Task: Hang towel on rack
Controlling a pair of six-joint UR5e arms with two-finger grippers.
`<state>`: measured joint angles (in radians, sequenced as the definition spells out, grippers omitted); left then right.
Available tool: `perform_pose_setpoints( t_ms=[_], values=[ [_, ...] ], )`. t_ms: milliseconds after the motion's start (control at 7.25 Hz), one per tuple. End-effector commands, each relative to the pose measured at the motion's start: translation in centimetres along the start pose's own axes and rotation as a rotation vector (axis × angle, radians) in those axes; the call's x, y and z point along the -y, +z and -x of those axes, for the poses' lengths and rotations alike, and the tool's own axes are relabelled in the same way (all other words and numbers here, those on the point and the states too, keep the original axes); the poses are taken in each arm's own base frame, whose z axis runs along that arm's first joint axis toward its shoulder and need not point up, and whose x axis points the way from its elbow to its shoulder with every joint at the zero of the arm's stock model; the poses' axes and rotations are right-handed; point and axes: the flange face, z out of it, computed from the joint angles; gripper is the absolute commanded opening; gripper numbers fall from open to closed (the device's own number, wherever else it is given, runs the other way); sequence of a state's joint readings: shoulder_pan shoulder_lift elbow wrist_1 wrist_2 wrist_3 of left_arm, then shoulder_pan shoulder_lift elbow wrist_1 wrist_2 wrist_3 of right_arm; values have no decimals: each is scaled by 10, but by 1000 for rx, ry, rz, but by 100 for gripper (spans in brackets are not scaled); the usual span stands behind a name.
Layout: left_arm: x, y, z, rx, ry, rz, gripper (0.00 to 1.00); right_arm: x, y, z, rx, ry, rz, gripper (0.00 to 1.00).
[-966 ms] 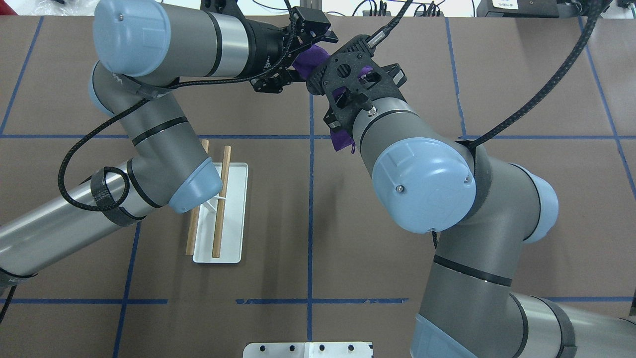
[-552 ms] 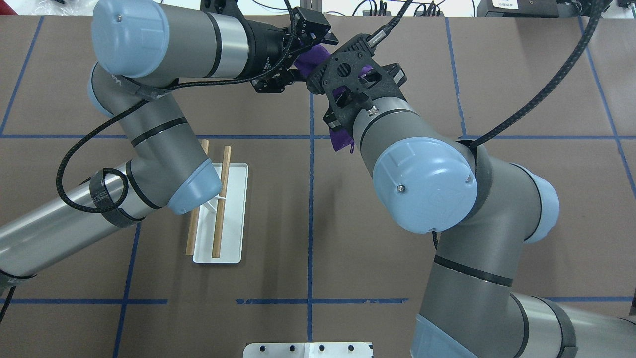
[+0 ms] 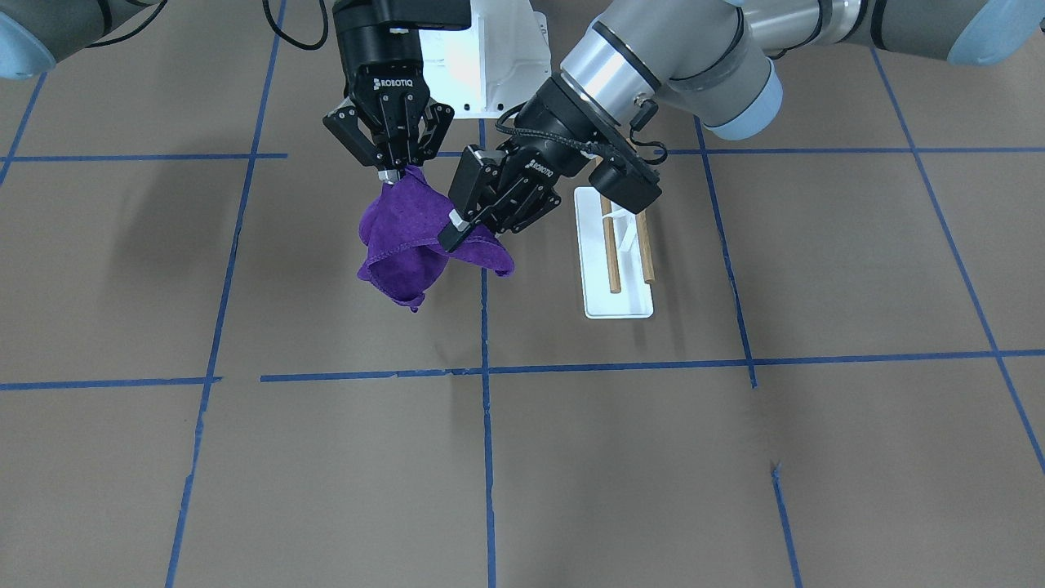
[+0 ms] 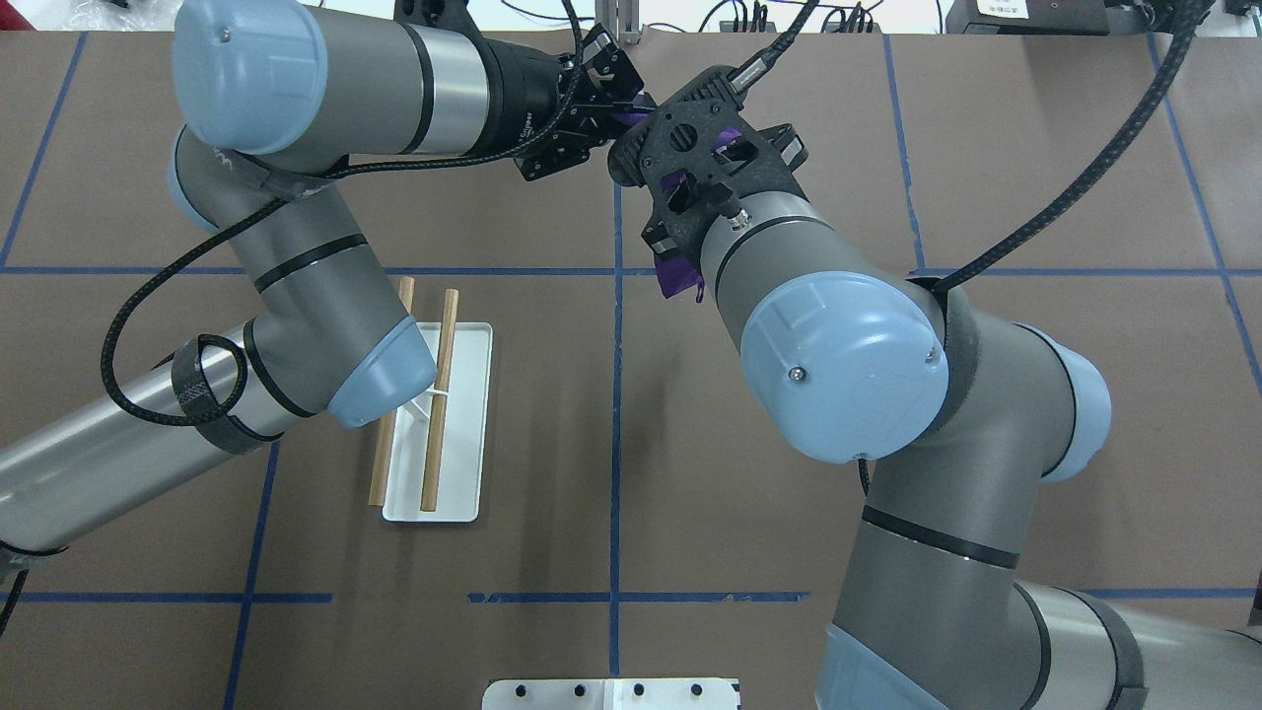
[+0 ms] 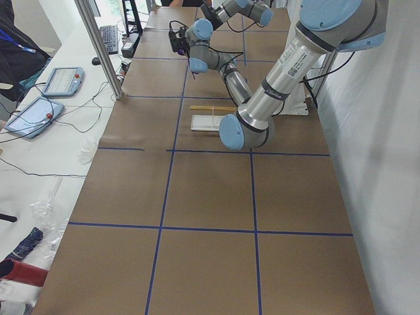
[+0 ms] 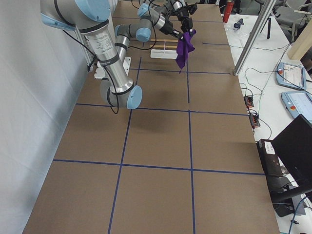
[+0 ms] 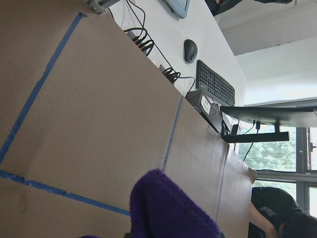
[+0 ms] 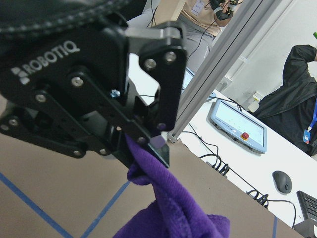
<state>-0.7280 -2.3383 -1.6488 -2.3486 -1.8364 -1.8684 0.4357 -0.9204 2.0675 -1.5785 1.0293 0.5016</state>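
Observation:
A purple towel point(image 3: 404, 237) hangs in the air between both grippers, above the brown table, to the robot's right of the rack. My right gripper point(image 3: 392, 173) points down at a slant and is shut on the towel's top. My left gripper point(image 3: 451, 231) reaches in from the rack side and is closing on a lower fold of the towel; the right wrist view shows its fingertips point(image 8: 158, 146) at the cloth point(image 8: 173, 208). The rack point(image 3: 620, 245), two wooden dowels over a white base plate point(image 4: 468, 424), stands bare. In the overhead view the right gripper is hidden under its wrist mount.
The white robot pedestal point(image 3: 490, 57) sits at the table's robot-side edge. My left arm's elbow point(image 4: 380, 370) hangs over one end of the rack. Blue tape lines point(image 3: 486, 457) cross the table. Desks with teach pendants point(image 6: 292, 73) lie beyond the far edge.
My left gripper's fingers, spread wide around the towel before, are closing on it, and the left wrist has shifted slightly. The right arm and towel have stayed put.

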Motion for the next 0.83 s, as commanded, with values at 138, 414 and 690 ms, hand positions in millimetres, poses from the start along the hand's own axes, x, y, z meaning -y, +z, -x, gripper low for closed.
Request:
perform_pose_setpoints(
  t_ms=[138, 414, 690],
  values=[
    [-1, -2, -2, 14, -4, -2, 0, -1, 0, 1, 1, -1, 1, 0],
    [-5, -11, -6, 0, 0, 4, 0, 0, -5, 1, 11, 25, -6, 7],
    [-6, -15, -6, 16, -3, -1, 0, 2, -14, 2, 32, 102, -13, 100]
  ],
)
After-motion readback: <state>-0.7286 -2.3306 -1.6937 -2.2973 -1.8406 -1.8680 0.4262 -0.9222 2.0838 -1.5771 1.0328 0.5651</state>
